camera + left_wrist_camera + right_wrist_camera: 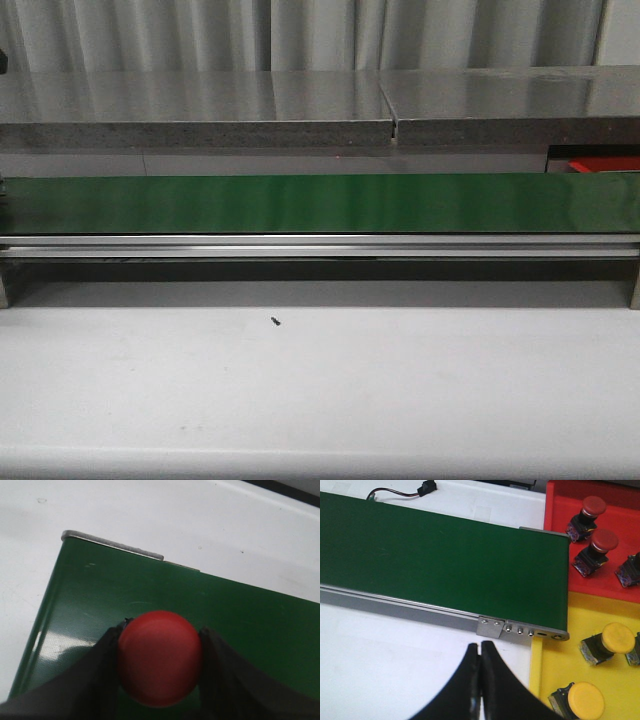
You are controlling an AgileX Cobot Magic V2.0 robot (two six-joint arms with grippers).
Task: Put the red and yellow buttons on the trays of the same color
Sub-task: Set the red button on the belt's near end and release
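Counting three red buttons (592, 509), three yellow buttons (615, 640)

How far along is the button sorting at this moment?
Done: three red mushroom-head buttons sit on the red plastic tray and yellow ones on the yellow plastic tray. In hand: the left tool grips a red button over the green conveyor belt. Left: traying it. The right tool is shut, empty.

The conveyor belt (320, 203) spans the table (320, 390) crosswise, with two trays (600, 645) beside one end.
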